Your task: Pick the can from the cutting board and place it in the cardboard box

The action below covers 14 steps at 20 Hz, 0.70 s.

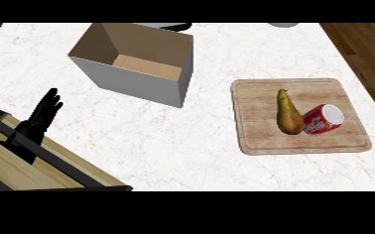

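Sideways on the cutting board [256,96], towards its right half, the red can [321,120] is seen lying with its pale end turned up and to the right. It is set close against a pear [288,113] on its left, and whether the two touch cannot be told. The can is judged to be light, stiff if full and easily dented if empty. It is smooth enough to slip and, being on its side, apt to roll when nudged. A hold across the middle of its round body is thought best, taken from the right or from above, since the pear crowds the left flank. The cardboard box [139,82] is found well apart to the upper left on the white marbled surface [190,144], its top open and its floor bare where visible. The left hand [36,121] is shown resting at the left edge, fingers straight and held upward, nothing in it. The right hand is not shown at all.
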Each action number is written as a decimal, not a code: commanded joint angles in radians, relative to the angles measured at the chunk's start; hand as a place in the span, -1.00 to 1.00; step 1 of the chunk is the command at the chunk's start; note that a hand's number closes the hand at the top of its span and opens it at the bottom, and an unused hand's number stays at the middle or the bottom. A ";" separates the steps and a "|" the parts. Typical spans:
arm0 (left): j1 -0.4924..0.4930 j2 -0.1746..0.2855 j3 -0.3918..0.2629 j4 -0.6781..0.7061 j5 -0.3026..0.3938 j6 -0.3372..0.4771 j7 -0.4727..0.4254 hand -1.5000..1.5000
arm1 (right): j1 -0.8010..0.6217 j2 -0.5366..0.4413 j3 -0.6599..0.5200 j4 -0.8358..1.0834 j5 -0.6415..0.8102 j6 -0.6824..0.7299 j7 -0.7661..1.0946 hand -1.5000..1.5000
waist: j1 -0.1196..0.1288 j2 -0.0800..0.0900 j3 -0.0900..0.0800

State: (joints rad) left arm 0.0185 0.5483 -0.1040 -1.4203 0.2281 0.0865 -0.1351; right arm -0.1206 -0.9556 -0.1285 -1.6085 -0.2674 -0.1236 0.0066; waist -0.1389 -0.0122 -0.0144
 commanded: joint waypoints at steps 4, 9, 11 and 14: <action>-0.174 -0.008 -0.078 -0.083 -0.074 -0.022 -0.005 0.00 | 0.188 -0.137 -0.084 0.004 0.124 0.090 -0.211 -1.00 | 0.025 0.001 0.017; -0.165 0.011 -0.070 -0.068 -0.071 -0.054 -0.031 0.00 | 0.312 -0.260 -0.067 -0.089 0.212 0.158 -0.099 -1.00 | 0.056 -0.001 0.012; -0.170 -0.031 -0.109 -0.057 -0.105 -0.030 -0.048 0.00 | 0.340 -0.302 -0.042 -0.110 0.234 0.208 -0.061 -1.00 | 0.065 0.003 0.011; -0.189 -0.006 -0.092 -0.073 -0.075 -0.073 -0.022 0.00 | 0.354 -0.348 -0.017 -0.179 0.255 0.255 0.032 -1.00 | 0.098 0.003 0.012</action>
State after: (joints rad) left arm -0.0791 0.5434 -0.1635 -1.3800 0.1746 0.0370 -0.1577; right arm 0.1941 -1.2367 -0.1692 -1.7270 -0.0479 0.0692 -0.0416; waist -0.0631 0.0018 -0.0196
